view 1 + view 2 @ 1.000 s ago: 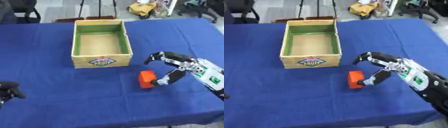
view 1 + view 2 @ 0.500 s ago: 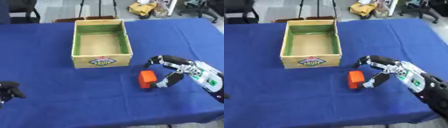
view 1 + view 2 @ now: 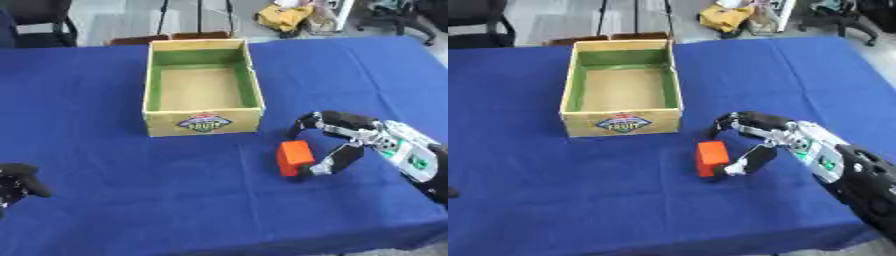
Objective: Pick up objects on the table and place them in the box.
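Box [image 3: 203, 124]: open top, green inside, nothing in it, far-centre on blue table [image 3: 114, 200].
Orange block [image 3: 294, 157]: on cloth, near box's front-right corner.
R hand [image 3: 350, 135]: fingers and thumb curved round block's right side, thumb tip by its base.
L hand [image 3: 17, 182]: low left edge, idle, curled.

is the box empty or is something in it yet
Empty: the box shows only its bare brown floor. The orange block sits on the blue table beside the right hand.

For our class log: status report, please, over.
Right hand open around block, fingers not closed. Left hand idle, lower left. Box empty, path clear.
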Controlling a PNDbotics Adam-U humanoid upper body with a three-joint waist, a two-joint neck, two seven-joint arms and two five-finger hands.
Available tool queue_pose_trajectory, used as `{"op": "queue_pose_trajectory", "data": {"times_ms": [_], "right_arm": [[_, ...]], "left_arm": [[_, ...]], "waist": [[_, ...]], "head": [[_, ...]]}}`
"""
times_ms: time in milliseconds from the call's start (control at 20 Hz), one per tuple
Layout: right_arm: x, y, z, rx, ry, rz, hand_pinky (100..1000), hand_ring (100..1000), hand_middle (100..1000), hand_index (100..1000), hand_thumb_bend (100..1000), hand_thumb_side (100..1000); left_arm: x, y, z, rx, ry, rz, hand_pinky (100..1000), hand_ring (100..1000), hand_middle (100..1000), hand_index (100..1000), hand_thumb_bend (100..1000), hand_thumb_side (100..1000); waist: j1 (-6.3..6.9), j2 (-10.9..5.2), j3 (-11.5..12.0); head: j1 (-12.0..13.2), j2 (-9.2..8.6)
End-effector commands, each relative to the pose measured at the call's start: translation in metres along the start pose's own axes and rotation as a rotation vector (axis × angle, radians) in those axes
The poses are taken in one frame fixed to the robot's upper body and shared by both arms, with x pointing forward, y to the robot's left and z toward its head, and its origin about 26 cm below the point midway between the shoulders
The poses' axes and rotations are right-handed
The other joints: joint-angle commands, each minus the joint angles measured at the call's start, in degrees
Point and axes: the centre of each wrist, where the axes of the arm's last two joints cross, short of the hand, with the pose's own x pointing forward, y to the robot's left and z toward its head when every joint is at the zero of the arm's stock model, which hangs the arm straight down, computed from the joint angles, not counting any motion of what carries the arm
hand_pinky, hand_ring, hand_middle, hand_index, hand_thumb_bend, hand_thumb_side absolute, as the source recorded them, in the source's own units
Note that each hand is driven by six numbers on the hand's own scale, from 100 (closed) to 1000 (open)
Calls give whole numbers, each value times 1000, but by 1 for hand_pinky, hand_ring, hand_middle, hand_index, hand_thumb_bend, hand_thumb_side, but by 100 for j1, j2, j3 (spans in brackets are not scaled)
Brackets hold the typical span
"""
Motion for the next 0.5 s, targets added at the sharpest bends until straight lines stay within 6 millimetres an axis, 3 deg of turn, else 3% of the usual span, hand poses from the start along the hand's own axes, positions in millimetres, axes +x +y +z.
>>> {"op": "queue_pose_trajectory", "data": {"times_ms": [50,500], "right_arm": [[-4,-12,3,-17,15,56,763,757,668,824,518,551],[-7,-11,0,-63,17,141,729,714,618,790,490,534]], "left_arm": [[6,3,0,-8,-9,-21,653,574,510,715,253,1000],[5,2,0,-7,-7,-22,653,574,509,714,253,1000]], "waist": [[3,-87,7],[5,-85,4]], "head": [[-15,29],[-16,50]]}}
